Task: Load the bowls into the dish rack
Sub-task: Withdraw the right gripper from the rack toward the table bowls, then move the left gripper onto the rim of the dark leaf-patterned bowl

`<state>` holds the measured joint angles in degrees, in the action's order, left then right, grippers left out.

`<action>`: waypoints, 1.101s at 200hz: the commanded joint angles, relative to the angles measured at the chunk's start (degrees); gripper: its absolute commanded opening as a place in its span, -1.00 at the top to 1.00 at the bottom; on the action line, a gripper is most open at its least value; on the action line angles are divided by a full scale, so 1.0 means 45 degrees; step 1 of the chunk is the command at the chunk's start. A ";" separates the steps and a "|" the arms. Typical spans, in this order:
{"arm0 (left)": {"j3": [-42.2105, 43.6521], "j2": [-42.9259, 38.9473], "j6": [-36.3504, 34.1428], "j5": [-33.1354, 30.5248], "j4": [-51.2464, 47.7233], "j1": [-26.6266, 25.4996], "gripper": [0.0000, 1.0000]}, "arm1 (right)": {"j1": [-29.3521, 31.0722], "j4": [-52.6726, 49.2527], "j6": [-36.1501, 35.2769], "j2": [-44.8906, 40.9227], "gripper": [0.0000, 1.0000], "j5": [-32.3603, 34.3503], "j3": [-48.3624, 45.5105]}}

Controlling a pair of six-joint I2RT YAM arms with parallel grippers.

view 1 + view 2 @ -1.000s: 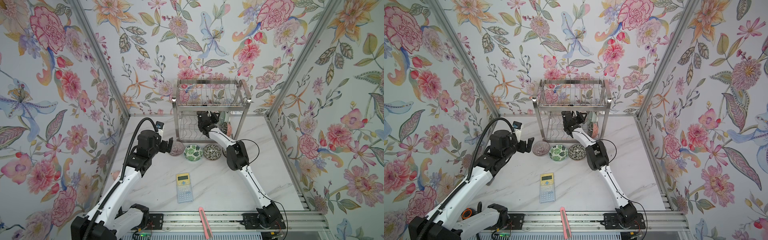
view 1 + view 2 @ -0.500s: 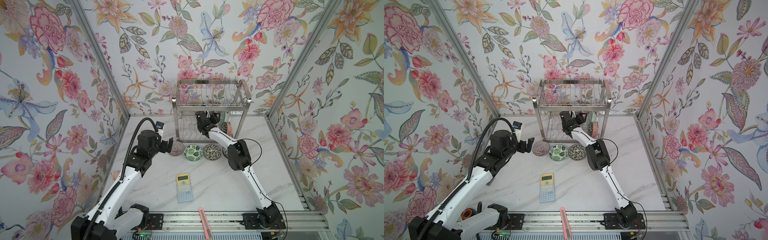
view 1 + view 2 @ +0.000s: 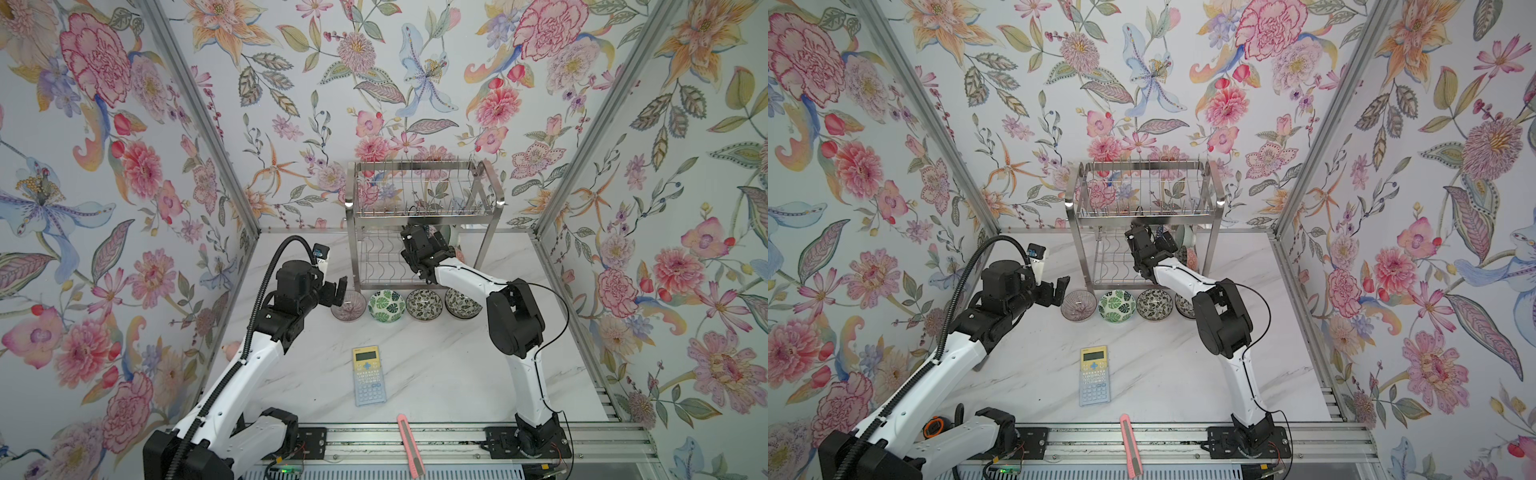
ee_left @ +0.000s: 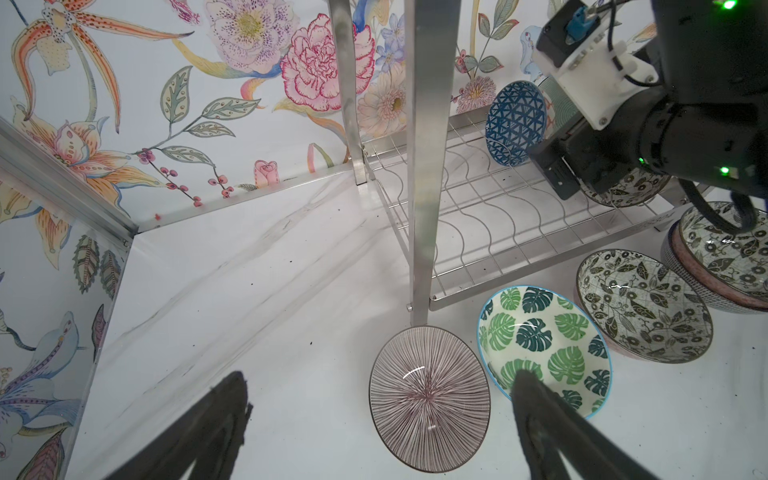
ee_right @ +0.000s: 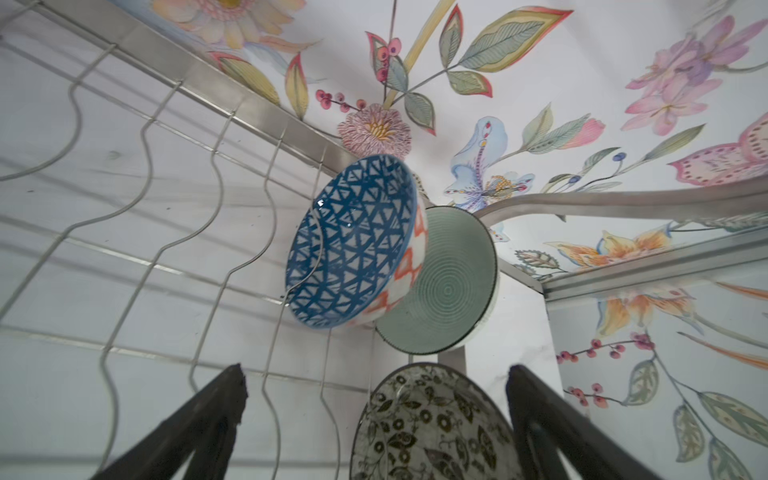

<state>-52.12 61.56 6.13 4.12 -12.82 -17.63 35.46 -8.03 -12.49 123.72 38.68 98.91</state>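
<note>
In both top views: a tall, shiny wire dish rack (image 3: 422,221) with two shelves, at the back of the white table (image 3: 449,374). Four small round bowls in a row just in front of it: a striped pinkish bowl (image 3: 349,306), a green leaf bowl (image 3: 387,306), a first flower bowl (image 3: 424,304) in black and white, then a second flower bowl (image 3: 462,302). Left gripper (image 3: 336,291) just beside the striped pinkish bowl, fingers spread apart, nothing in them. Right gripper (image 3: 437,244) reaching into the right end of the bottom shelf. Nearer the front, a yellow and blue calculator (image 3: 369,376) and a pink cutter knife (image 3: 409,444).

In the left wrist view: two dark fingers (image 4: 552,428) spread wide above the table, holding nothing. Thin dark lines like sun rays inside the striped pinkish bowl. Big green and dark leaves on white, with a light blue rim, inside the green leaf bowl. On the wavy wires of the bottom shelf, a blue triangle bowl (image 4: 515,122) standing on its edge.

In the right wrist view: fingers (image 5: 199,419) spread wide. A third flower bowl (image 5: 428,428) on its edge between them, with a clear gap on one side. Cannot tell if the other finger touches it. Further in, the blue triangle bowl, orange and white outside. Right behind it, in the shelf corner, a pale green bowl (image 5: 451,286) with ring lines inside.
</note>
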 commanded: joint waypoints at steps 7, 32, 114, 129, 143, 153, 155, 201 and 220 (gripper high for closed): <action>0.0180 0.0199 -0.0242 -0.0034 0.0095 0.0108 -0.99 | 0.0147 0.0730 0.0740 -0.1467 -0.98 -0.1504 -0.1266; 0.0185 0.0289 -0.0288 -0.0124 0.0068 0.0120 -0.99 | 0.0239 0.0724 0.0725 -0.2478 -0.98 -0.2096 -0.2430; -0.0838 0.0765 -0.0132 -0.0886 -0.0960 -0.0884 -0.99 | -0.0246 0.0323 0.1624 -0.8976 -0.99 -0.4561 -0.7816; -0.1215 0.0981 -0.0011 -0.1276 -0.1309 -0.1493 -0.99 | -0.0788 -0.0381 0.2267 -1.0059 -0.98 -0.5116 -0.8158; -0.1610 0.1203 0.0109 -0.1742 -0.1545 -0.2161 -0.99 | -0.1341 -0.1118 0.2748 -1.0772 -0.99 -0.5605 -0.8267; -0.1834 0.1379 0.0250 -0.2046 -0.1592 -0.2641 -0.99 | -0.1728 -0.1591 0.2989 -1.1138 -0.98 -0.5821 -0.8289; -0.1875 0.1418 0.0296 -0.2102 -0.1587 -0.2742 -0.99 | -0.1787 -0.1725 0.3020 -1.1222 -0.98 -0.5836 -0.8284; -0.2199 0.3071 0.1678 -0.2481 -0.0092 -0.4449 -0.99 | -0.2493 -0.4191 0.3433 -1.2489 -0.98 -0.5372 -0.7582; -0.2295 0.4055 0.2005 -0.2474 0.0885 -0.5031 -0.99 | -0.2512 -0.5155 0.3302 -1.3310 -0.98 -0.4943 -0.7337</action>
<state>-60.90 75.11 11.49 -5.28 -14.06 -37.30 24.32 -22.52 1.19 68.55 14.81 63.33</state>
